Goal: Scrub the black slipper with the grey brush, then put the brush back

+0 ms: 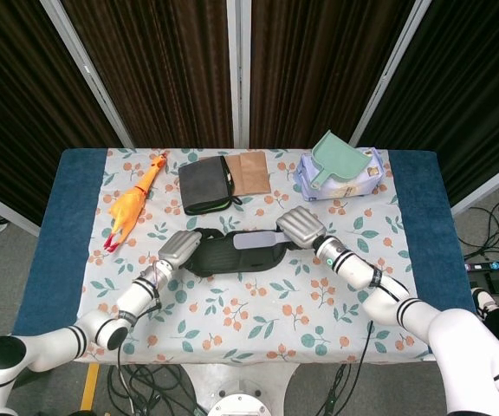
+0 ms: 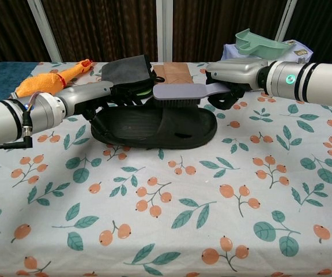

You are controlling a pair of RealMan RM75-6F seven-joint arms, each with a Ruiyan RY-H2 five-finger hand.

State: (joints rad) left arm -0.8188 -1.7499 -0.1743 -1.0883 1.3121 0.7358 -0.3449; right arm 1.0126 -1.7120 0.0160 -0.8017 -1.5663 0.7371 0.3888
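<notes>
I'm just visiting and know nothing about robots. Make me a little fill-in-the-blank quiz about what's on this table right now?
1. The right hand holds a grey ____ above the black slipper.
2. The left hand steadies the ____ end of the slipper, as the chest view shows it.
3. The rubber chicken lying near the table's left edge is coloured ____.
4. A green dustpan sits on a pack at the far ____ corner.

Missing words: brush; left; orange; right

The grey long-handled brush (image 2: 181, 91) lies on the black rubber slipper (image 2: 154, 126) mid-table (image 1: 76, 186); the left robot hand (image 1: 178, 246) is at its left end, the right robot hand (image 1: 299, 227) at its right.
</notes>
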